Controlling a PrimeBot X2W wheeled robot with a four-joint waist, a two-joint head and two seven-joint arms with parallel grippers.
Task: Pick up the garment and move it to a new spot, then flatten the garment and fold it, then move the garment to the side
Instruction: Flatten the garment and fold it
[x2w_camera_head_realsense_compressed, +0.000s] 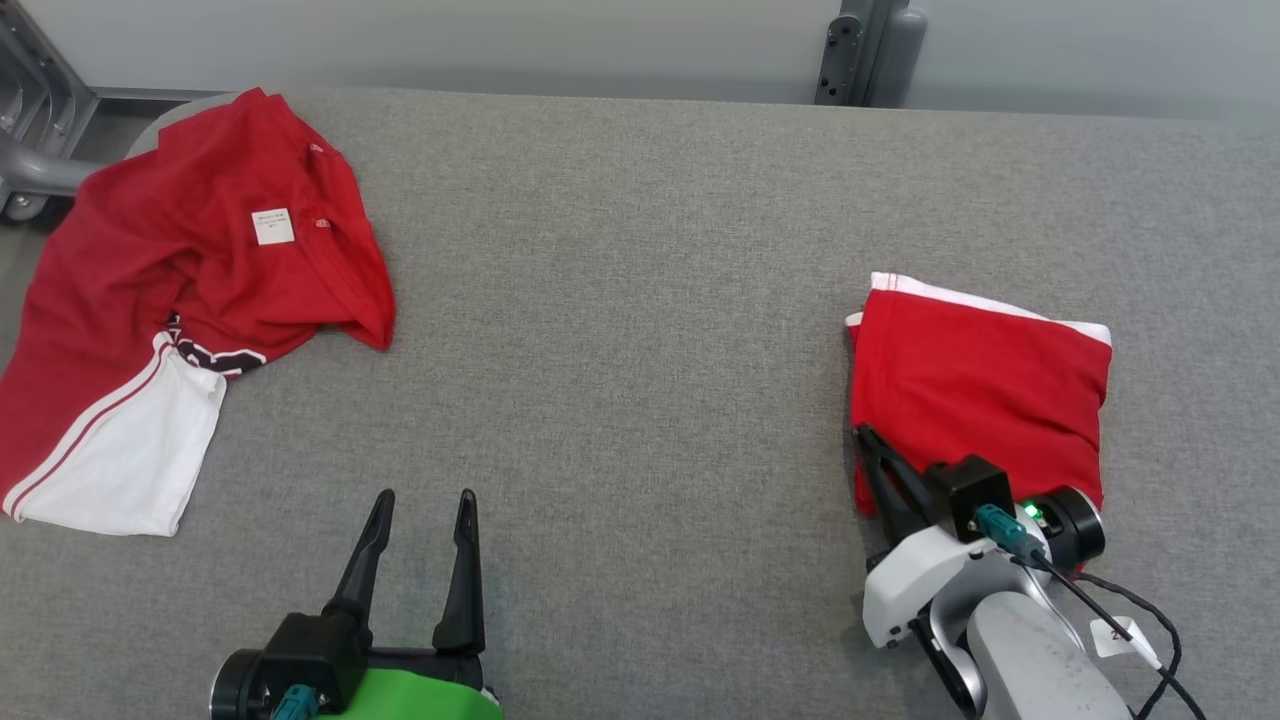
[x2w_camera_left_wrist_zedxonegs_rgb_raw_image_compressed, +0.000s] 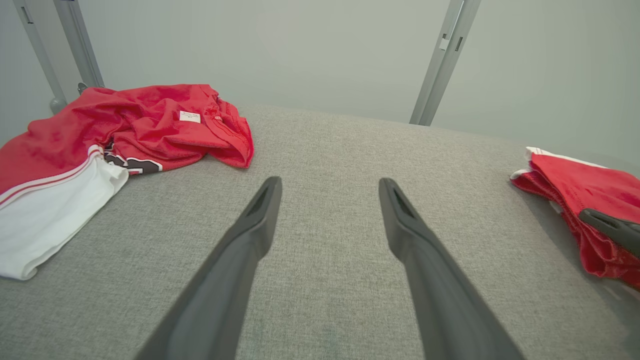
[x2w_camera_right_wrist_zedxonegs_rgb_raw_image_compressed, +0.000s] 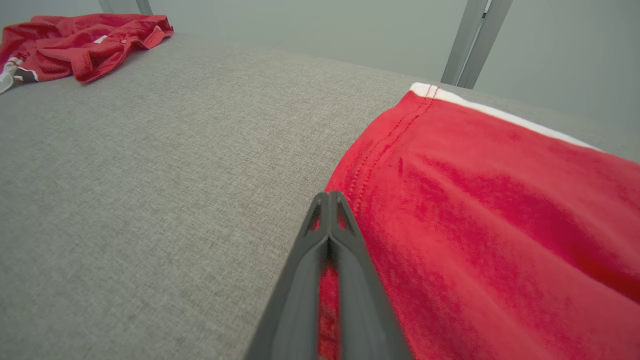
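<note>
The garment (x2w_camera_head_realsense_compressed: 200, 280) lies crumpled at the far left of the surface (x2w_camera_head_realsense_compressed: 620, 350), around 10 o'clock in the head view. Its white label (x2w_camera_head_realsense_compressed: 272, 226) faces up and a white sleeve (x2w_camera_head_realsense_compressed: 130, 450) trails toward the near edge. Its long axis runs roughly from 1 o'clock down to 7 o'clock.

From the left end effector (x2w_camera_head_realsense_compressed: 426, 495) it lies at about 10 o'clock, near, with only bare cloth-covered surface between. That end effector hangs wide open and holds nothing, so I judge the left arm the natural one to reach.

The right end effector (x2w_camera_head_realsense_compressed: 862, 430) is well apart at 4 o'clock. It is closed tight and apparently pinches the near-left edge of a folded bundle (x2w_camera_head_realsense_compressed: 980, 390).
</note>
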